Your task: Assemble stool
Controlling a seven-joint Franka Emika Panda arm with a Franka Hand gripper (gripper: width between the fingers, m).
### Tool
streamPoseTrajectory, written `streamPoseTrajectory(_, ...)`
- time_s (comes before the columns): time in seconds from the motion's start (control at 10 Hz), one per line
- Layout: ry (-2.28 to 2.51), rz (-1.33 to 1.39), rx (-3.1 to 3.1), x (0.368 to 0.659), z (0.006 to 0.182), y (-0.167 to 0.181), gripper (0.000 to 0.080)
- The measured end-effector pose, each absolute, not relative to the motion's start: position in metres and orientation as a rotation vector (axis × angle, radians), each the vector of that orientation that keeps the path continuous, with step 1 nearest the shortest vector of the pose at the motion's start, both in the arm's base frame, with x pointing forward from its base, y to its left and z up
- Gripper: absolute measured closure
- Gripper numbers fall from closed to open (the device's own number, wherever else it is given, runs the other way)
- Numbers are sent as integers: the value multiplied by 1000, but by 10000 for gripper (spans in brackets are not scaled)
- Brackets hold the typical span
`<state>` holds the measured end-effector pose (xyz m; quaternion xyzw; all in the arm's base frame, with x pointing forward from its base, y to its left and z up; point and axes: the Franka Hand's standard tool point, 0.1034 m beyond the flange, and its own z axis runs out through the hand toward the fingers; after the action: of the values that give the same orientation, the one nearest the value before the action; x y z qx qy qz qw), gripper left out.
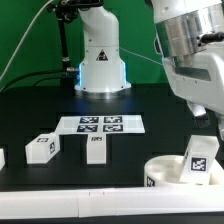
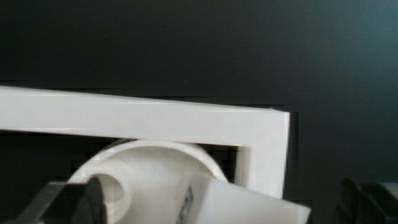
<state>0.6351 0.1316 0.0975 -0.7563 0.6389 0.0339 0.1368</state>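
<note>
Pincer [image 2: 222,203] hung released over the stool parts, its 2 dark fingers [image 2: 75,200] spread wide on either side of an upright leg [image 2: 226,207]. As far as the blurred wrist view showed, they were not gripping it. From the exterior view, that leg [image 1: 200,160] stood tag-forward on the round seat [image 1: 160,173] toward 5 o'clock on the black table [image 1: 40,110], under the arm [image 1: 190,55]. A white wall piece [image 2: 160,115] lay just beside the seat's rim [image 2: 151,160] in the wrist view. Another leg [image 1: 42,147] lay at 8 o'clock and a further leg [image 1: 96,148] at 7 o'clock, apart from each other. The marker board [image 1: 100,124] sat near the centre, with the robot base [image 1: 100,62] at 12 o'clock.
</note>
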Motion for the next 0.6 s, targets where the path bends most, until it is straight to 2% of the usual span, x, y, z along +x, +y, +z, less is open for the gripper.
streamPoseTrajectory(0.3,1087,-33,-2717,643,110,130,150)
streamPoseTrajectory(0.6,736,-74,-2848,643,109,128,150)
